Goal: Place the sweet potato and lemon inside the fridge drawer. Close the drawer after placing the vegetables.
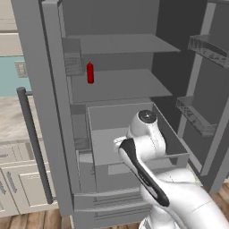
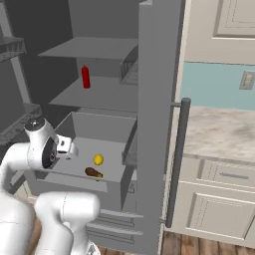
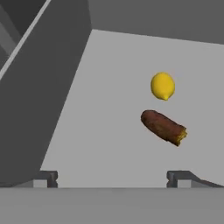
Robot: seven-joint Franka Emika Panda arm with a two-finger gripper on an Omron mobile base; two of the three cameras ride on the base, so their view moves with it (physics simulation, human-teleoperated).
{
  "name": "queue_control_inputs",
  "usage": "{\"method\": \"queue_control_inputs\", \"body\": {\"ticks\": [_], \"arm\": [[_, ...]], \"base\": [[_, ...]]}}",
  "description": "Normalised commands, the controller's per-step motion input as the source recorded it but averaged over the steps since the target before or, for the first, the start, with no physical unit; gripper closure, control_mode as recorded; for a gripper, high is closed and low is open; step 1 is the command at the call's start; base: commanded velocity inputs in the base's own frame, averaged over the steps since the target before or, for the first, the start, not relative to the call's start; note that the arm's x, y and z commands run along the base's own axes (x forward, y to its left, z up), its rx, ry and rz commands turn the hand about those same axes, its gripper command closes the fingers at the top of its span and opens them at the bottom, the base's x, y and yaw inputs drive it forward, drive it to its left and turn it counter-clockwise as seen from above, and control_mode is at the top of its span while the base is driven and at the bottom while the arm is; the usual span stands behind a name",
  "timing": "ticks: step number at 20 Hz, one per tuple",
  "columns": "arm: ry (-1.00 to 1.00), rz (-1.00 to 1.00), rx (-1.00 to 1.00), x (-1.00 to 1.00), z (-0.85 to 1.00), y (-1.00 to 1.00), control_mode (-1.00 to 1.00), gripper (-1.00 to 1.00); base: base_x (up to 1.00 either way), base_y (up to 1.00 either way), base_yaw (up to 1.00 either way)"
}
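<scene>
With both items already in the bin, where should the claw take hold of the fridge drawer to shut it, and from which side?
Probably the low front panel of the fridge drawer, met from the front, the robot's side. The drawer stands pulled out toward the robot, with the lemon and sweet potato lying apart on its floor. The open claw hangs over the bin.

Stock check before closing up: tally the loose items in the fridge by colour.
Yellow: 1, the lemon in the fridge drawer
Brown: 1, the sweet potato beside it
Red: 1, the bottle on a shelf
Total: 3
</scene>
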Motion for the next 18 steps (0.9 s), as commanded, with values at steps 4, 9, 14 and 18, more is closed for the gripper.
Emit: {"method": "queue_control_inputs", "body": {"ticks": [4, 9, 14, 18], "arm": [[0.1, 0.19, -0.16, -0.69, 0.11, 0.6, -1.0, -1.0], [0.16, 0.22, -0.18, -0.42, 0.0, 0.5, -1.0, -1.0], [0.19, 0.22, -0.2, -0.14, -0.08, 0.45, -1.0, -1.0], [0.19, 0.2, -0.22, 0.04, -0.58, 0.43, -1.0, -1.0]], "base": [[0.0, 0.0, 0.0], [0.0, 0.0, 0.0], [0.0, 0.0, 0.0], [0.0, 0.0, 0.0]]}}
